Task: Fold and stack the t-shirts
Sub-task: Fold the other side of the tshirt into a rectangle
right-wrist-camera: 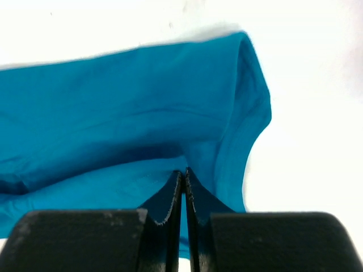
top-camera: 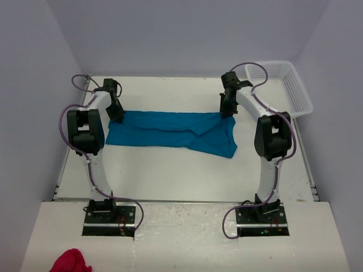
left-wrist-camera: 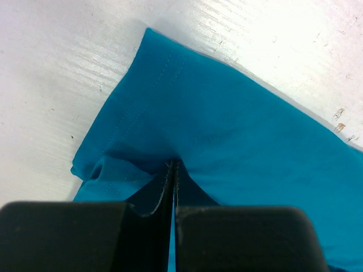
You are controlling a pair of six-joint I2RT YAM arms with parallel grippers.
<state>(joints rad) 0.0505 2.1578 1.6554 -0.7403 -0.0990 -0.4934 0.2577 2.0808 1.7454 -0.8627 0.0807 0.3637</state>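
Left gripper and right gripper, jaws closed, each pinch a far corner of the teal t-shirt lying across the table. A fold looks underway; next, both must move evenly together.

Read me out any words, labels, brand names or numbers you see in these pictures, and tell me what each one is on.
No readable text in any view.
t-shirt: plain teal, no print or tag showing.
white basket: no label.
arm base plates: any markings are too small to read.
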